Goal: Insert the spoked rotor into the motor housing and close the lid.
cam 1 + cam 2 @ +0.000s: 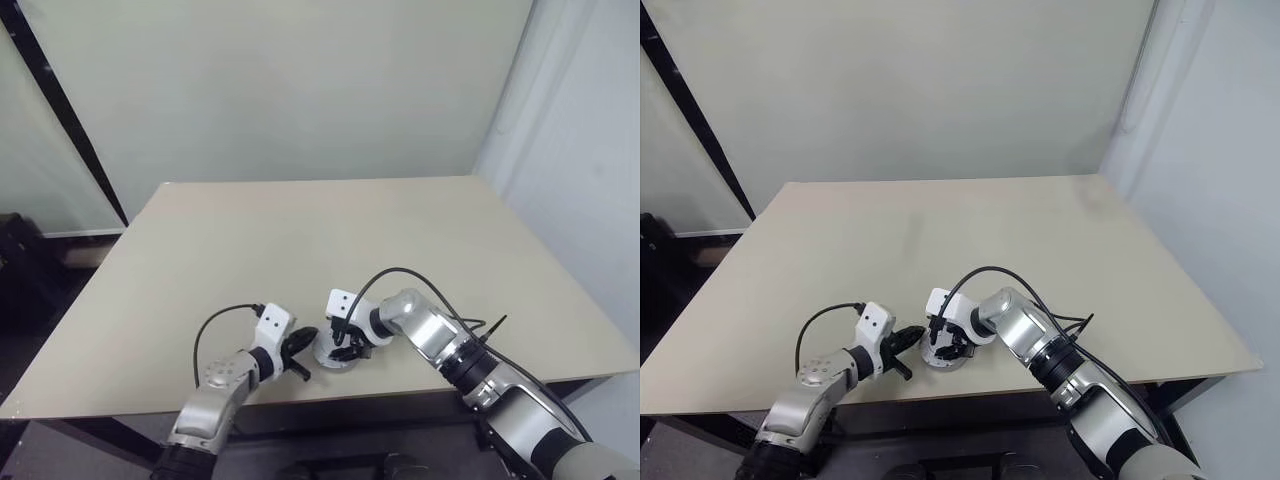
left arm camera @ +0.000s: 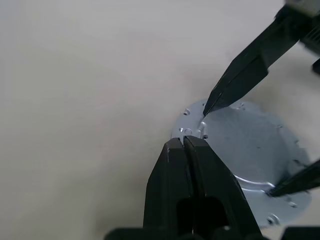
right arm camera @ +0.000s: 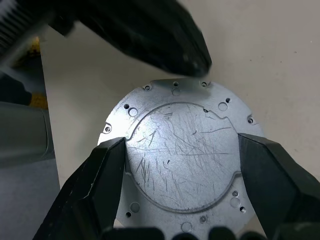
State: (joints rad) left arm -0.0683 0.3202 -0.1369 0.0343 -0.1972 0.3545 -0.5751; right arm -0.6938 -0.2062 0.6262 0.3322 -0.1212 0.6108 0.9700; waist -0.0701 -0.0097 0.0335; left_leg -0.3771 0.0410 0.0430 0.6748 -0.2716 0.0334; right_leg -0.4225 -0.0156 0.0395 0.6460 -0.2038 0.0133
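Beige and bare, the table (image 1: 300, 240) carried all of the work at its near edge, with a pale wall behind it and a black strip leaning at the far left.

Furthest left, the left gripper (image 1: 297, 356) reached in low over the near edge, its two black fingers (image 2: 192, 185) pressed flat together with nothing between them. In the left wrist view their joined tips met the rim of the silver disc, though whether they pressed on it or merely lay against it could not be told.

Just right of that gripper sat the lid (image 3: 180, 155), a round silver-grey metal plate lying flat on the motor housing. Its face was scratched and carried a raised central panel, with small holes spaced around the outer ring. No brand, label or writing could be read on it or on the white wrist housings of either arm.

From the right, the right gripper (image 3: 182, 165) came down over the lid with its fingers (image 3: 95, 185) spread wide, one at each side of the raised panel. They straddled the panel and appeared to touch its edges on both sides, inside the plate's rim. A black cable (image 1: 420, 285) looped above that forearm.
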